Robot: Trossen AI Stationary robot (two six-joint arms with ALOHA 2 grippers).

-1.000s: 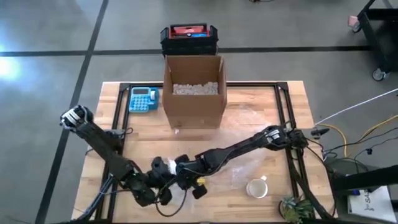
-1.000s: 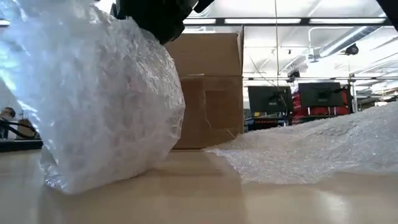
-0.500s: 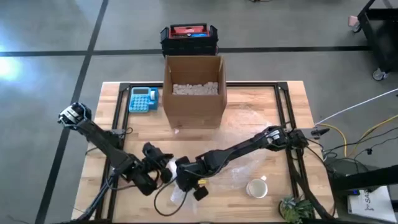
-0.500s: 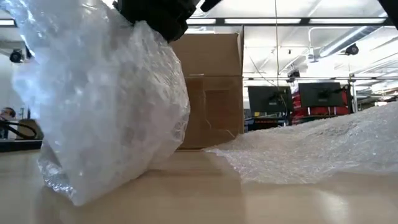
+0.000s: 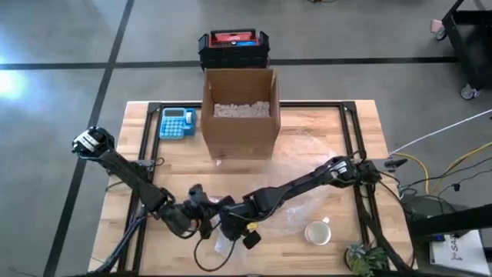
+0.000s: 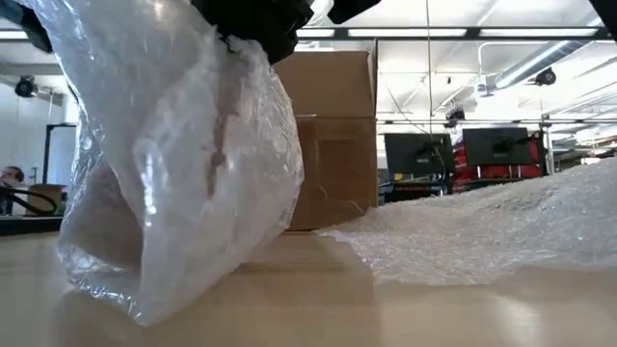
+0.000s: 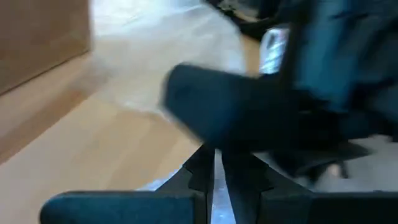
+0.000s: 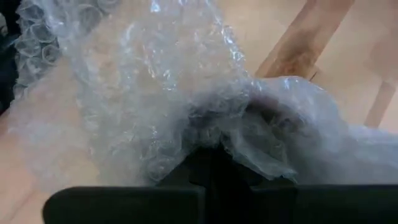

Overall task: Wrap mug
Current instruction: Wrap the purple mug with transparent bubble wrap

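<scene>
Since a second ago the left claw (image 5: 201, 218) has edged back toward the right claw (image 5: 231, 225), which is pinched shut on the bubble wrap (image 6: 183, 154) — the mug (image 5: 317, 231) sits unwrapped nearby.

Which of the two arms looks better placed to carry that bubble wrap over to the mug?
Probably the right. Its gripper is shut on the bubble wrap, holding it off the table, and the mug stands on that arm's side. The left gripper sits beside the wrap, farther from the mug.
</scene>
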